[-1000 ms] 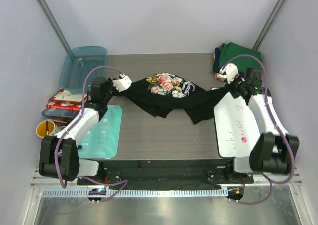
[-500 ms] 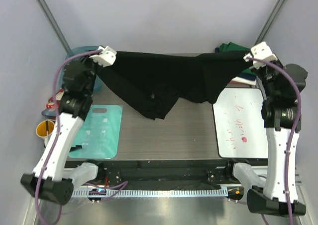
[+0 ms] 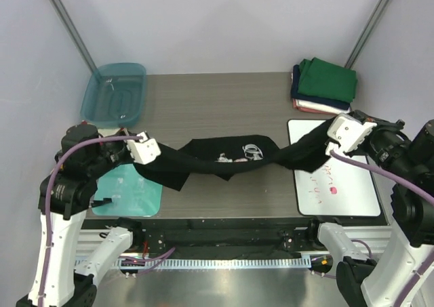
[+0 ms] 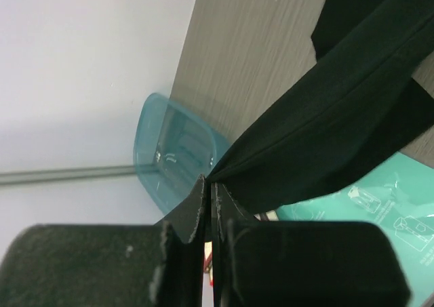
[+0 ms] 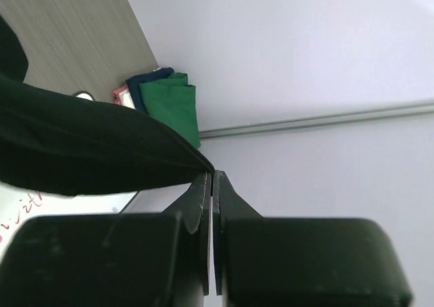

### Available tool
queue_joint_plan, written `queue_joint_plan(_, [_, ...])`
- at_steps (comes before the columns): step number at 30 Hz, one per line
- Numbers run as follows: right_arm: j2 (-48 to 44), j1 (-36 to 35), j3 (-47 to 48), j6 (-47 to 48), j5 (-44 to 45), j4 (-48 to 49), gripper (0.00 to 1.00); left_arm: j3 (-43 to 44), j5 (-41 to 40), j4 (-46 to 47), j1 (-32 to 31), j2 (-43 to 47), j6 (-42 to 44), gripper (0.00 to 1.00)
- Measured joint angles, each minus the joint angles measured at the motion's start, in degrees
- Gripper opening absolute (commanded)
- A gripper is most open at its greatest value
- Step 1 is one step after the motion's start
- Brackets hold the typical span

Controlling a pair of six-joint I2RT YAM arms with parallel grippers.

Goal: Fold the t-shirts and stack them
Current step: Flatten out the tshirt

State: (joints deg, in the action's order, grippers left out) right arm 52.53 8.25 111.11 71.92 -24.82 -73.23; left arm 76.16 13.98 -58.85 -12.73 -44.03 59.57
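Observation:
The black t-shirt [image 3: 224, 159] hangs stretched between both grippers as a twisted band high over the table; a bit of its white and pink print shows in the middle. My left gripper [image 3: 150, 151] is shut on its left end, and the cloth [image 4: 325, 124] runs from the closed tips [image 4: 209, 182] in the left wrist view. My right gripper [image 3: 331, 146] is shut on its right end; the cloth [image 5: 81, 141] runs from its closed tips [image 5: 211, 175] in the right wrist view. A folded stack with the green shirt [image 3: 327, 80] on top, over navy and pinkish-white ones, lies at the back right, also in the right wrist view [image 5: 171, 107].
A teal plastic tub [image 3: 114, 91] stands at the back left, also in the left wrist view [image 4: 178, 148]. A teal flat mat [image 3: 129, 192] lies front left under the left gripper. A white board [image 3: 342, 185] with red marks lies front right.
Both grippers have lifted the black shirt high over the table. The shirt is now twisted into a narrow band.

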Motion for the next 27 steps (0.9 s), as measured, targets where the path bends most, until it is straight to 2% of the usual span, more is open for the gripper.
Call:
queue_joint_plan(4, [1.66, 0.00, -1.81, 0.37, -2.51, 1.64, 0.01, -0.50, 1.53, 3.30, 0.00, -3.82, 2.54, 0.00])
queue_joint_plan(9, [10.25, -0.07, -8.92, -2.64, -1.53, 13.62, 0.01, -5.14, -6.97, 16.92, -0.04, -15.10, 8.79, 0.00])
queue_joint_plan(15, [25.35, -4.61, -12.72, -5.18, 9.16, 33.16, 0.01, 8.59, -20.46, 30.25, -0.33, -37.18, 7.08, 0.00])
queue_joint_plan(19, [33.22, -11.32, -14.23, -4.33, 21.33, 48.28, 0.01, 24.55, -28.30, 40.63, -0.37, -48.83, 5.55, 0.00])
queue_joint_plan(21, [36.59, -13.64, -11.23, -5.18, 25.46, 52.70, 0.01, 32.63, -31.43, 46.58, -0.39, -53.55, 4.55, 0.00])
queue_joint_plan(22, [38.71, -14.73, -6.88, -6.43, 27.26, 53.99, 0.01, 35.01, -33.14, 51.41, -0.37, -54.60, 3.85, 0.00])
queue_joint_plan(25, [39.52, -15.23, 2.58, -9.40, 29.22, 56.68, 0.01, 34.18, -35.65, 62.10, -0.37, -51.95, 3.78, 0.00])
queue_joint_plan(27, [37.05, -15.04, 8.74, -11.15, 29.49, 56.68, 0.01, 30.45, -36.04, 68.96, -0.37, -47.21, 3.69, 0.00])
